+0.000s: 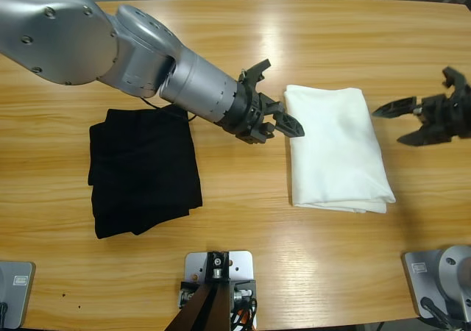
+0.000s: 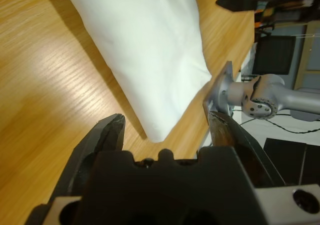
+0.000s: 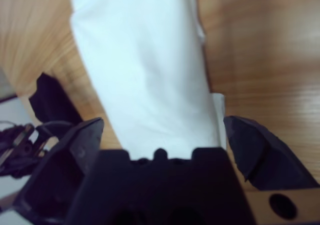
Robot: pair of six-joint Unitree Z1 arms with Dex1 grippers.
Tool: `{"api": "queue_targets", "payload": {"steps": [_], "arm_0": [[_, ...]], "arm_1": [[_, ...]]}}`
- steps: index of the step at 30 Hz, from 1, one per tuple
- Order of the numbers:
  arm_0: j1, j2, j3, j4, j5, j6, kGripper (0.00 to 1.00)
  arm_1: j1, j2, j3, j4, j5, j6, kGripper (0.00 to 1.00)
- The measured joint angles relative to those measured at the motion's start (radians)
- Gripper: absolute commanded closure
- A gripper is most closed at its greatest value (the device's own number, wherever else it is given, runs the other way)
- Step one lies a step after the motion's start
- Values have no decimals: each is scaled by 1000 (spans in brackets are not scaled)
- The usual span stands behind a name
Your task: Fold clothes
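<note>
While both pairs of jaws stand spread with nothing between them, the left gripper (image 1: 283,122) hangs at the white T-shirt's (image 1: 335,147) left edge, its tips just over the cloth near the upper left corner; whether they touch it I cannot tell. From the left wrist view the same gripper (image 2: 167,127) looks down on a folded corner of the shirt (image 2: 150,50) lying between its two black tips. The right gripper (image 1: 401,123) is moving off the shirt's right edge, apart from it, jaws pointed toward the cloth; its own camera shows the gripper (image 3: 162,130) gaping on either side of the white bundle (image 3: 145,70).

That shirt is folded into a tidy upright rectangle, smooth on top, with layered edges showing along its bottom and right side. It lies right of the table's middle. Well to its left, the black garment (image 1: 143,171) lies folded too, a rougher square with slightly uneven edges, on the near side of the left arm's big silver forearm (image 1: 147,55).

Bare wooden table (image 1: 250,221) runs between the two garments and along much of the near edge. More open wood lies above the shirt toward the far edge, and a narrower strip to its right, where the right gripper is moving.
</note>
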Motion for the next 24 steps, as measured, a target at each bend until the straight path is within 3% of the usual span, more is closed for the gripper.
{"api": "queue_targets", "payload": {"steps": [7,13,18,24], "arm_0": [[0,19,-21,-4,0,-4,319],[-1,59,-78,-5,0,-27,317],[-1,60,-90,2,0,-31,317],[-1,60,-77,15,0,-31,317]], "arm_1": [[-12,120,168,-297,-9,107,97],[-16,171,173,-410,26,110,179],[-17,214,176,-421,123,83,179],[4,218,179,-339,162,59,179]]}}
